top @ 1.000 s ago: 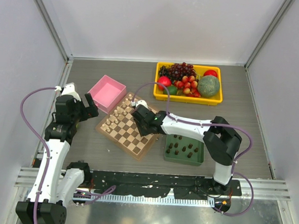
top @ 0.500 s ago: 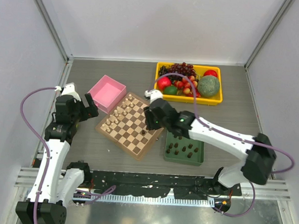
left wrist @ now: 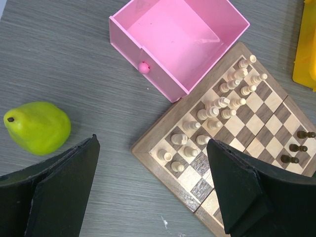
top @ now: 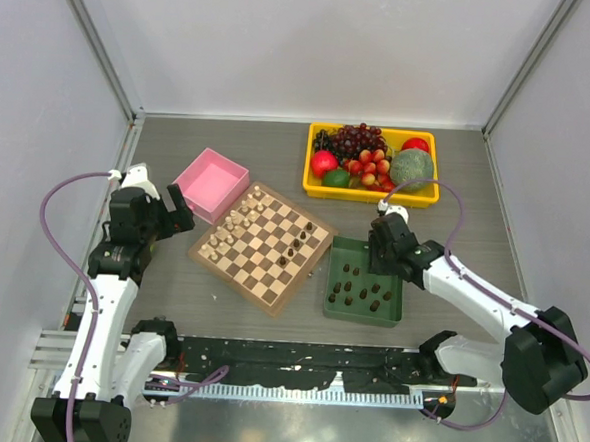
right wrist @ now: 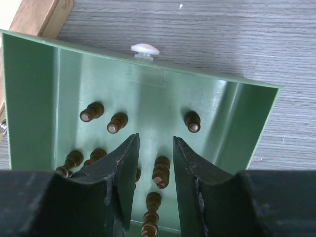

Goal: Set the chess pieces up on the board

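Green tray held most dark chess pieces, so the right gripper hung above them, jaws narrow and empty, likely to pick one. A few stood on the board; the left gripper hovered wide open there.

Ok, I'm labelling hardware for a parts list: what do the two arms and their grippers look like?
The left arm and right arm have white links and black joints, each trailed by a looping lilac cable. The left gripper and right gripper are black, with two broad fingers tapering toward the tips.
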Available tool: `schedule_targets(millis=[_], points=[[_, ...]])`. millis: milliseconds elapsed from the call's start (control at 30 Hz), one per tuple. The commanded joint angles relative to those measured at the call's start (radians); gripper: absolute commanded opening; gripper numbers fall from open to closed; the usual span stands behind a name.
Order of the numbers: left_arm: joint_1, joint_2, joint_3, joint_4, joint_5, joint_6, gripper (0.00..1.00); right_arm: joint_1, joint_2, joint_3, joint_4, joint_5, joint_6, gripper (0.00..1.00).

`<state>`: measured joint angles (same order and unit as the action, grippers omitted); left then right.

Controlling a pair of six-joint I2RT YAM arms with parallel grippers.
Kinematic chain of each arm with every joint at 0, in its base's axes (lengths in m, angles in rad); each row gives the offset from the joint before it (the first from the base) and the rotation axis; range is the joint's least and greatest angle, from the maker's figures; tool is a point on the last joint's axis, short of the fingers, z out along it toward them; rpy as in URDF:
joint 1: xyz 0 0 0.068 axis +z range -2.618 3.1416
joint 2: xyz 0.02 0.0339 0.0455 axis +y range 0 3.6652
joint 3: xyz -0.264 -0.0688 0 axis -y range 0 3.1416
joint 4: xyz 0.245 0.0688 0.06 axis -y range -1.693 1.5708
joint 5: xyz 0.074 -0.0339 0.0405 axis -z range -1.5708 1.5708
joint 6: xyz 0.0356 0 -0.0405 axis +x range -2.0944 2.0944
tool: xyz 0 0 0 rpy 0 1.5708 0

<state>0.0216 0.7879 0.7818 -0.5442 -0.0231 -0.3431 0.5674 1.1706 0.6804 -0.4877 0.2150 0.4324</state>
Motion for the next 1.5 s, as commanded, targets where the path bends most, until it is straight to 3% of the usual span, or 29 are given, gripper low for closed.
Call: schedule_targets(millis=[0, 767, 1000, 1133, 1467], points=[[0.003, -0.01, 0.033, 0.015, 0.017, -0.013, 0.99, -0.018, 0.014, 0.019, 0.014, 0.003, 0.016, 0.4], [0.003, 0.002, 0.04, 0.016, 0.015, -0.013, 0.99, -0.057, 0.104, 0.034, -0.009, 0.133, 0.023, 0.38], [0.003, 0.004, 0.039, 0.015, 0.015, -0.013, 0.99, -0.066, 0.132, 0.033, 0.012, 0.112, 0.022, 0.34], [0.003, 0.004, 0.039, 0.016, 0.014, -0.013, 0.99, -0.067, 0.135, 0.033, 0.018, 0.106, 0.016, 0.27], [0.005, 0.002, 0.037, 0.015, 0.015, -0.011, 0.99, -0.067, 0.135, 0.039, 0.02, 0.109, 0.002, 0.24]])
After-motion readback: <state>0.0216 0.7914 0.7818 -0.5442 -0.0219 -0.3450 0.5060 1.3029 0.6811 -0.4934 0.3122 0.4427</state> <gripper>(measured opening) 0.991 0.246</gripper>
